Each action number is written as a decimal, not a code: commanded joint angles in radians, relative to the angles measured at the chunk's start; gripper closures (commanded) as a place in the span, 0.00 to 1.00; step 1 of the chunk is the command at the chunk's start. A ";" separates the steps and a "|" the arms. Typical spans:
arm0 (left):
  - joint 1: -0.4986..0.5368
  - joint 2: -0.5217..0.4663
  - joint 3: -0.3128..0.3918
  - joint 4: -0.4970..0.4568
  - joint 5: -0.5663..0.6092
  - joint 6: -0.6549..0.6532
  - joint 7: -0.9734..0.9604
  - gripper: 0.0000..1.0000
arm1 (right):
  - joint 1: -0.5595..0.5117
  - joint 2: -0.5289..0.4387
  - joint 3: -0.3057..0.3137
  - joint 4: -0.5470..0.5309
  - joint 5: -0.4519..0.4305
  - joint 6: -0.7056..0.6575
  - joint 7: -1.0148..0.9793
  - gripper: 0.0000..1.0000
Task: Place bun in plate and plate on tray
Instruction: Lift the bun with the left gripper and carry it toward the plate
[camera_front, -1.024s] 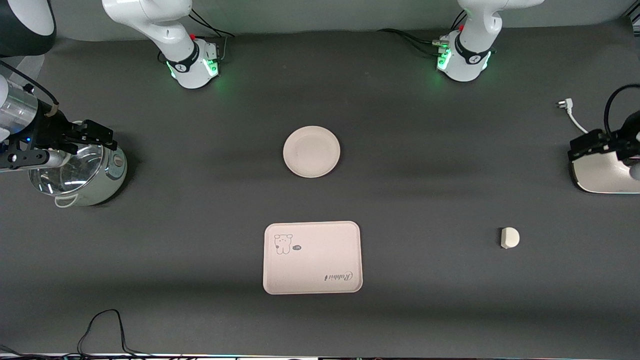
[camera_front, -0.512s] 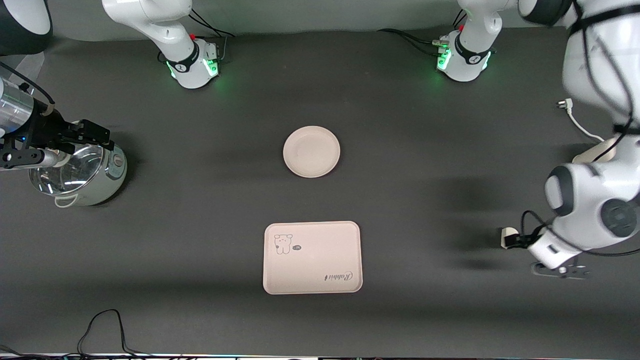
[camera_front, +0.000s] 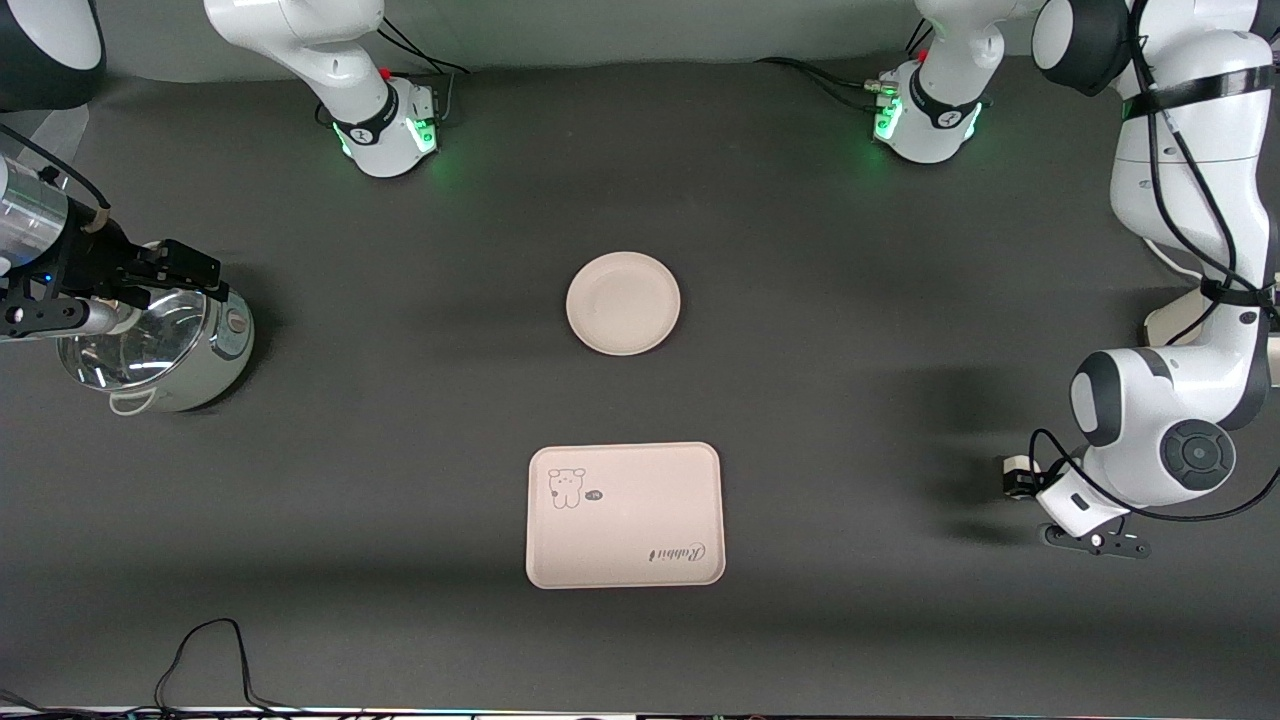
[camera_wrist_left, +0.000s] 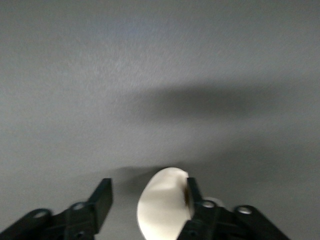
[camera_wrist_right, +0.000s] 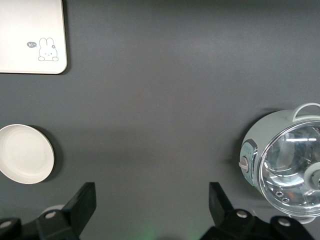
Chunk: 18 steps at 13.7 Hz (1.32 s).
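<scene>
Down at the lower right of the front view, the left gripper (camera_wrist_left: 145, 207) sits low over the bun (camera_wrist_left: 162, 205) on the counter (camera_front: 850, 420) — jaws open, straddling it. Meanwhile the right gripper (camera_front: 175, 265) waits over a pot (camera_front: 150, 350) at mid-left, jaws open — plate (camera_front: 623, 302) centre, tray (camera_front: 625, 515) below it.

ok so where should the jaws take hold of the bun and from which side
Across its middle, from straight above. The bun is a small rounded lump lying on the table, so a low side approach looks blocked. The left gripper already straddles it, jaws open, one finger against its side.
</scene>
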 joint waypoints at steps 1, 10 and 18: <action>0.011 -0.009 -0.003 -0.029 -0.003 -0.008 0.020 1.00 | 0.000 0.007 -0.001 0.001 0.004 -0.007 -0.020 0.00; -0.087 -0.182 -0.135 0.003 -0.043 -0.305 -0.343 1.00 | 0.004 0.004 0.005 0.003 0.010 -0.013 -0.018 0.00; -0.495 -0.144 -0.435 0.003 -0.023 -0.065 -1.322 1.00 | 0.028 0.034 0.008 -0.016 0.084 0.002 -0.007 0.00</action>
